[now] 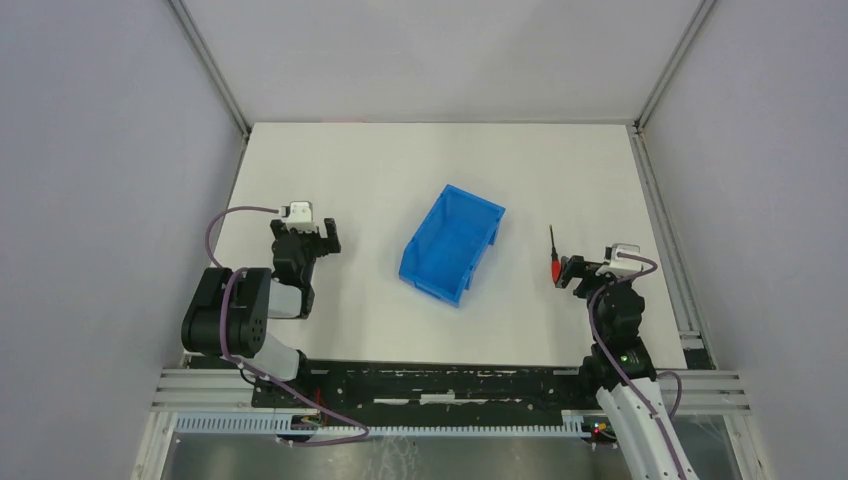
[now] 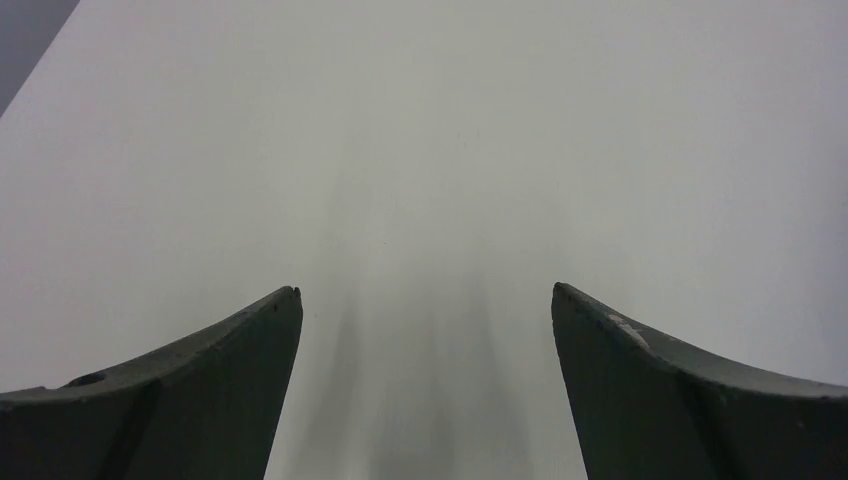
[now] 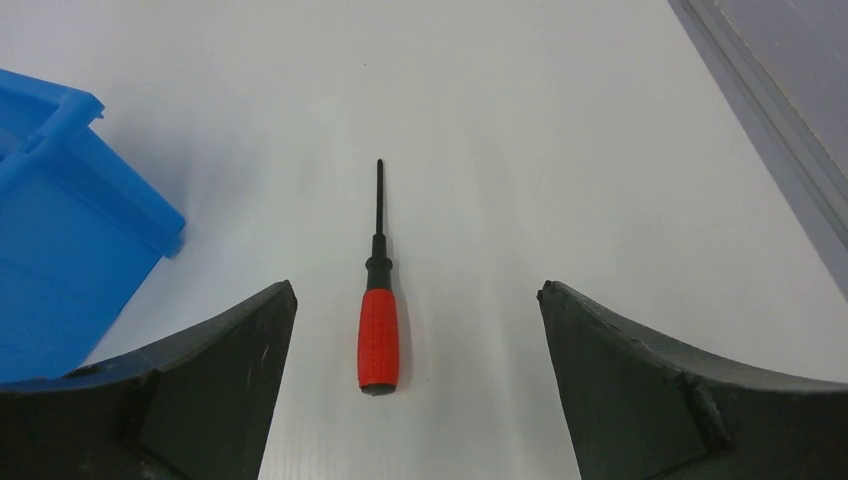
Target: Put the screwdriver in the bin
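The screwdriver (image 3: 378,330) lies flat near the surface's (image 1: 350,180) right edge, with its shaft pointing to the far edge. It sits between the right jaws, which are spread wide and touch nothing. The left jaws are also open, over bare surface near the left edge.

The round handle could roll aside if one jaw meets it first. A pinch at the butt end might let the shaft droop and catch a wall of the bin (image 1: 452,243), which sits mid-surface well to the left. Coming down too low could scrape the surface.

Count: one screwdriver, one bin, two arms.
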Controlling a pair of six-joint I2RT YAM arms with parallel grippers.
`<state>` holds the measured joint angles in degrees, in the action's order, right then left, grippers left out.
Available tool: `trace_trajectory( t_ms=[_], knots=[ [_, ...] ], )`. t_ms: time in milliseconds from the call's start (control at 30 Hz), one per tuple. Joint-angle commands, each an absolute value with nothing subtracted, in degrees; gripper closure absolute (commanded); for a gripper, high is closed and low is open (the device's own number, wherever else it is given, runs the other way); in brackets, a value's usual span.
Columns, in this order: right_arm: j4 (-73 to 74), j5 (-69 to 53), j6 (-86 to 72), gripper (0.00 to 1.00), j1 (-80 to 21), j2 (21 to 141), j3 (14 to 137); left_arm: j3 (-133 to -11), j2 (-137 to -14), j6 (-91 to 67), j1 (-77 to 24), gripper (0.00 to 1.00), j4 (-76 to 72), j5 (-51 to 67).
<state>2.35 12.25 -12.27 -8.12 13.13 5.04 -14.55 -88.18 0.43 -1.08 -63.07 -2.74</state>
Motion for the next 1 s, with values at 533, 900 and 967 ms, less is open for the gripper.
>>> trace_trajectory(
  t_ms=[533, 900, 967],
  knots=[
    [6.22, 13.60, -5.67, 0.02, -8.16, 27.50, 29.19, -14.77, -87.54, -1.41, -1.14, 0.00, -65.30, -2.99],
    [42.49, 8.83, -3.00, 0.02, -7.95, 77.90, 66.89, -14.77, -87.55, -1.41, -1.15, 0.00, -65.30, -3.00],
    [38.65, 6.57, -4.10, 0.03, -7.98, 80.31, 63.28, -14.77, -87.54, -1.41, -1.14, 0.00, -65.31, -2.98]
  ],
)
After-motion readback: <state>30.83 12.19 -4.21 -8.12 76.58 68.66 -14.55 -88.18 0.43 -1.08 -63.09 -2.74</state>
